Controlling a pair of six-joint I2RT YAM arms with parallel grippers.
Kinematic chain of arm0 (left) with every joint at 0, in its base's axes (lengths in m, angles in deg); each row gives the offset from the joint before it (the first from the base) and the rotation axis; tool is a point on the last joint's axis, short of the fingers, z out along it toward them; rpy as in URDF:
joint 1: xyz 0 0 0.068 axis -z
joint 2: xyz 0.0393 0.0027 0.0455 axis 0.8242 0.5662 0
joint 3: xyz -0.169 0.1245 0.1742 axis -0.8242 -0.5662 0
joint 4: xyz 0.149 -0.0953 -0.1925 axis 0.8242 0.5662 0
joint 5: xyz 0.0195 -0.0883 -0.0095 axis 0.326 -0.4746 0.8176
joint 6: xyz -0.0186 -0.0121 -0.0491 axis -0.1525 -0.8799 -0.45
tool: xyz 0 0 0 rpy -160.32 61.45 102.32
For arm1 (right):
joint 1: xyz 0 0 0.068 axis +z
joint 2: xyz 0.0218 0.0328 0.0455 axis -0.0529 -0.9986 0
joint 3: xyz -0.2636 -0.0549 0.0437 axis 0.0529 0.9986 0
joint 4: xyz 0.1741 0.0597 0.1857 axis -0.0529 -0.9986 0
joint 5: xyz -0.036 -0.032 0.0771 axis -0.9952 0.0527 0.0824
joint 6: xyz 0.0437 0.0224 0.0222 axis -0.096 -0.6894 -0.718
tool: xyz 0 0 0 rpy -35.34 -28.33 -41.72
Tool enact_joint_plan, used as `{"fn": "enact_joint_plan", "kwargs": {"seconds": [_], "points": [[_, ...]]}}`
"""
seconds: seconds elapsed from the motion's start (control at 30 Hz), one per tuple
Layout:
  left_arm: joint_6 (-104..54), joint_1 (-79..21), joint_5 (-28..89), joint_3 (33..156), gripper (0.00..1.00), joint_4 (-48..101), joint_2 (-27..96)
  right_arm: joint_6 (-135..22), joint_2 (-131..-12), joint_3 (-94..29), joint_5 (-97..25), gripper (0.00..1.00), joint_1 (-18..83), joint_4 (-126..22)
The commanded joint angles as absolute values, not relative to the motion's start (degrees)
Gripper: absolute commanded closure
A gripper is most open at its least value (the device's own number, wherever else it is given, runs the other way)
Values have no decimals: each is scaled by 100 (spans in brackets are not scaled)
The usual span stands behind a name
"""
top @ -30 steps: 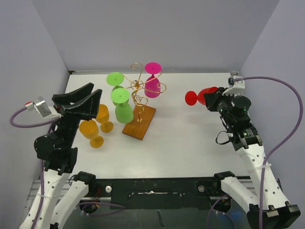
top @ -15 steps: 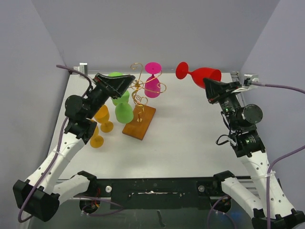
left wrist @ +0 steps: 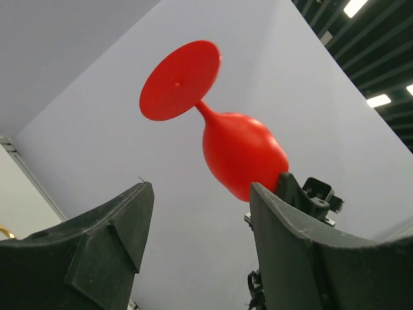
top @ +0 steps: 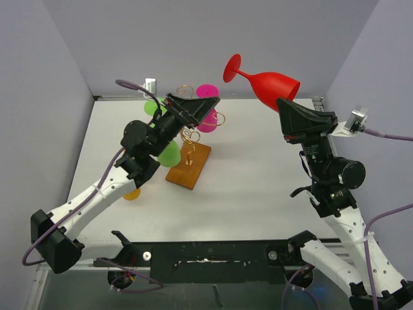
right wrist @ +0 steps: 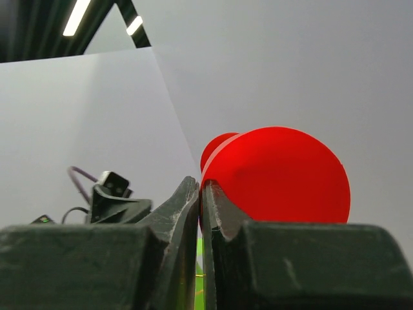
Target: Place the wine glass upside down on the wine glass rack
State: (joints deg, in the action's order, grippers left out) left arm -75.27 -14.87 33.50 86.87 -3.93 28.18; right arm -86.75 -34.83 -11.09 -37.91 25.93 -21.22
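Note:
The red wine glass [top: 271, 84] hangs high in the air at the right, tilted, its foot pointing up and to the left. My right gripper [top: 284, 105] is shut on the bowl's rim [right wrist: 277, 174], which is pinched between its fingers [right wrist: 201, 184]. The wine glass rack [top: 188, 165], gold wire on a brown wooden base, stands at the table's middle back. My left gripper [top: 197, 106] hovers open over the rack's top. It faces the red glass [left wrist: 242, 152] with nothing between its fingers [left wrist: 200, 187].
A pink glass [top: 208, 92] and green glasses [top: 169, 154] hang upside down on the rack, partly hidden by the left arm. An orange glass [top: 132, 192] peeks out under that arm at the left. Grey walls close in the table on three sides.
The right arm has lifted the red glass higher and tipped its foot upward. The left arm has swung to the right, from the left side to above the rack.

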Motion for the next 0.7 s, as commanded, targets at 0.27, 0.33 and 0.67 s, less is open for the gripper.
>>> {"fn": "enact_joint_plan", "kwargs": {"seconds": [0.27, 0.33, 0.67], "points": [[-7455, -700, 4617, 9829, 41, -1173, 3963, -7648, -3418, -775, -4327, 100, 3639, -1003], [-7488, -655, 4818, 9827, 41, -1254, 4050, -7558, -3426, -744, -4316, 100, 3679, -1025], [-7215, -559, 5274, 9902, 42, -1725, 4185, -7470, -3399, -517, -3921, 100, 3713, -903]]}}
